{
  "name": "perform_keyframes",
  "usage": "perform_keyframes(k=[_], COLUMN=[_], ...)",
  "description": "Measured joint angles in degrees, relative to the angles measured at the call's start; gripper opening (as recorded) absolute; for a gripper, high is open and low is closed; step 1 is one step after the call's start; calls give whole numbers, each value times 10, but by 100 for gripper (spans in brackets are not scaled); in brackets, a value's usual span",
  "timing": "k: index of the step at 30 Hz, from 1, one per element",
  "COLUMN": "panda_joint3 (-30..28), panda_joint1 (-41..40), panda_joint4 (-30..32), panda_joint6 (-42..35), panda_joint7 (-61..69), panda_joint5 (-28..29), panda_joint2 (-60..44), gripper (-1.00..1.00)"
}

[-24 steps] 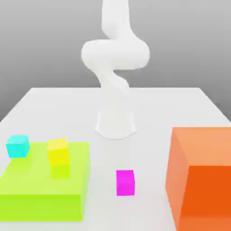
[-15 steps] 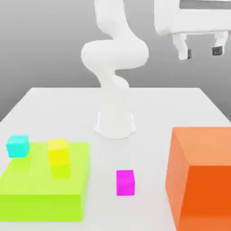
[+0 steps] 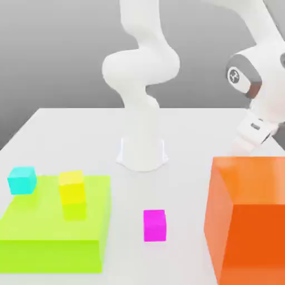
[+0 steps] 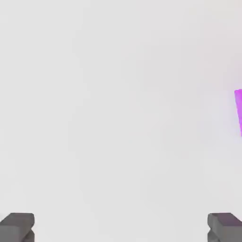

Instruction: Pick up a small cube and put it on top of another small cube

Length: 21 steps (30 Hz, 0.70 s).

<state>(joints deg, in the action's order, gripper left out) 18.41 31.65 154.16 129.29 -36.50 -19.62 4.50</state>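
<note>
Claw (image 4: 121, 227) spread wide, empty, above bare desk (image 4: 118, 118). Yellow cube (image 3: 72, 186) sat on lime slab (image 3: 50, 234) near desk's front corner.

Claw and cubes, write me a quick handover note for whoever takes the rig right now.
Claw: open, empty, over bare table; in the exterior view the hand sits behind the orange block.
Purple cube: a sliver at the hand view's edge, not gripped.
Yellow cube: on the green slab, nothing on it.
Done: nothing yet.
Left: grasp purple cube, lift, stack on yellow cube.
</note>
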Motion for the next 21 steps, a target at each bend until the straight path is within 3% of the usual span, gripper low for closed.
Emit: perform_keyframes(k=[21], panda_joint3=[-8], panda_joint1=[-11], panda_joint4=[91], panda_joint6=[238], panda_joint7=[-520], panda_joint5=[120], panda_joint2=[-74], gripper=[0])
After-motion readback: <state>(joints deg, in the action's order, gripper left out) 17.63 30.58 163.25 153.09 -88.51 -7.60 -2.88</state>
